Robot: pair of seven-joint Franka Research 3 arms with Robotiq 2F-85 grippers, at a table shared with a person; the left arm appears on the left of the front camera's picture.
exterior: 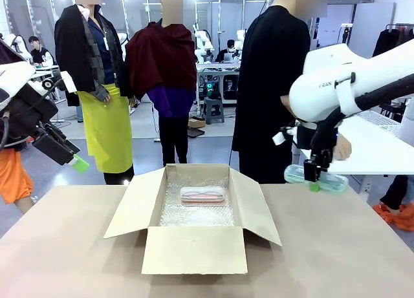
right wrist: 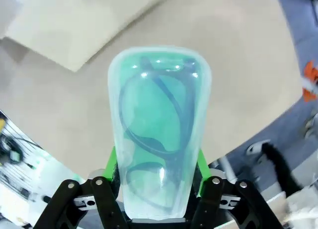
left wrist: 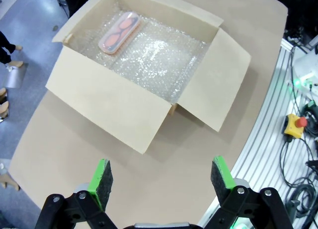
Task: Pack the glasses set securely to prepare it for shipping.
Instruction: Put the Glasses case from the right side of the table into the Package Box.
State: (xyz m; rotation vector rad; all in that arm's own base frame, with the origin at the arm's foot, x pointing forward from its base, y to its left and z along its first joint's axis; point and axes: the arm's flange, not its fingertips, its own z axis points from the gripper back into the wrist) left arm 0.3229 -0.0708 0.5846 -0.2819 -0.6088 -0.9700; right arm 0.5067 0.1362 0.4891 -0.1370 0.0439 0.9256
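An open cardboard box (exterior: 194, 249) lined with bubble wrap stands mid-table. The pale pink glasses case (exterior: 202, 194) lies inside it toward the far side, also seen from the left wrist (left wrist: 119, 32). My right gripper (exterior: 314, 180) hangs above the table's far right, shut on the mint green glasses case (exterior: 315, 178). In the right wrist view that case (right wrist: 159, 132) sits between both green pads, a dark pair of glasses visible through its clear lid. My left gripper (left wrist: 161, 177) is open and empty, held high off the table's left side (exterior: 68, 157).
The box flaps (left wrist: 107, 107) spread outward on all sides. A person in black (exterior: 272, 85) stands behind the far edge, a hand (exterior: 339, 146) near my right arm. A white table (exterior: 378, 149) stands at the right. Cables and a red stop button (left wrist: 297, 122) lie beyond the table edge.
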